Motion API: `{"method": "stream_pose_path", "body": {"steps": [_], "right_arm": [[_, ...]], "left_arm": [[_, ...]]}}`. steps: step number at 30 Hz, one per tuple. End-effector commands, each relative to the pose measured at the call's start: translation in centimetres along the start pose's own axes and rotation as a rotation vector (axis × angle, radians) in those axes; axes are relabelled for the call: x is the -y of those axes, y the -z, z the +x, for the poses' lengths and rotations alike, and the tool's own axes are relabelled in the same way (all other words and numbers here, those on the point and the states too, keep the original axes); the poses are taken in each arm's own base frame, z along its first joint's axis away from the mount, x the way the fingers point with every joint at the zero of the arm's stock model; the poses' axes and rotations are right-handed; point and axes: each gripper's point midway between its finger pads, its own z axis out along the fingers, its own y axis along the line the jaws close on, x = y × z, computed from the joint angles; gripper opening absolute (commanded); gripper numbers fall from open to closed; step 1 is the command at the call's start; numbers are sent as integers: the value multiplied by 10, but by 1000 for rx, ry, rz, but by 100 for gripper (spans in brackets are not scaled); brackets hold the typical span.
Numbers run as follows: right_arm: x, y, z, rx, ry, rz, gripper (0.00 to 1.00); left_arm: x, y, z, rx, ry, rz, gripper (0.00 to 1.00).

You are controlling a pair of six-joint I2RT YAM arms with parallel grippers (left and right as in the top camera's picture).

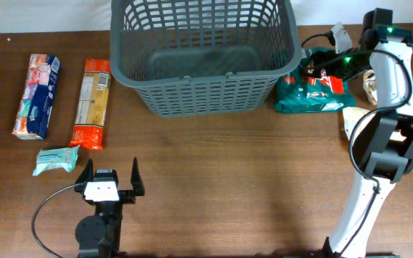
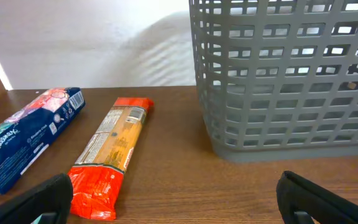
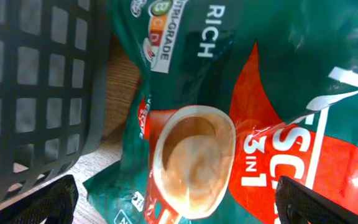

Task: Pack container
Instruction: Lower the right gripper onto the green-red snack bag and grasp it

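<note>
At the far left of the dark brown wooden table (image 1: pixel 249 165) lies a long blue and pink soft pack of tissues (image 1: pixel 36 97), flat, its long side running near to far. Just to its right lies a long orange plastic packet of pasta (image 1: pixel 92 102), roughly parallel to it and not touching it. Nearer than both sits a small pale teal plastic packet (image 1: pixel 56 160).

Just right of that packet, at the near edge, is the left end effector (image 1: pixel 110 174). Its jaws are spread wide, holding nothing, and it points towards the far side. From its wrist view, the tissue pack (image 2: pixel 30 134) and pasta packet (image 2: pixel 110 152) lie ahead on the left.

The large dark grey plastic basket (image 1: pixel 206 93), rectangular with lattice-slotted sides, stands upright at the far middle of the table. It is far and to the right of the left end effector, well apart from it. In the left wrist view its near left corner (image 2: pixel 229 112) rises ahead on the right.

Just right of the basket lies a crinkled green and red plastic coffee bag (image 1: pixel 310 92), close against the basket's right wall. The right end effector (image 1: pixel 317 63) hangs over this bag with its jaws wide apart. In its wrist view the bag (image 3: pixel 260 124) fills the space between the fingers (image 3: pixel 39 202), and the basket's slotted wall (image 3: pixel 36 93) stands at the left. Whether the fingers touch the bag cannot be told.
</note>
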Motion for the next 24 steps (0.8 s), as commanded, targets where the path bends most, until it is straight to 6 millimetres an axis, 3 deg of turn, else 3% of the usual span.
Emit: {"method": "stream_pose_path", "body": {"steps": [1,13,24], "right_arm": [[3,-8,0,-5,-5,-16,99],[28,-30,21,-122,-6,138,99],[14,-41,22,-159,43,178,99]], "left_arm": [[0,0,1,2,4,5,99],[0,0,1,2,4,5,99],[0,0,1,2,4,5,99]]}}
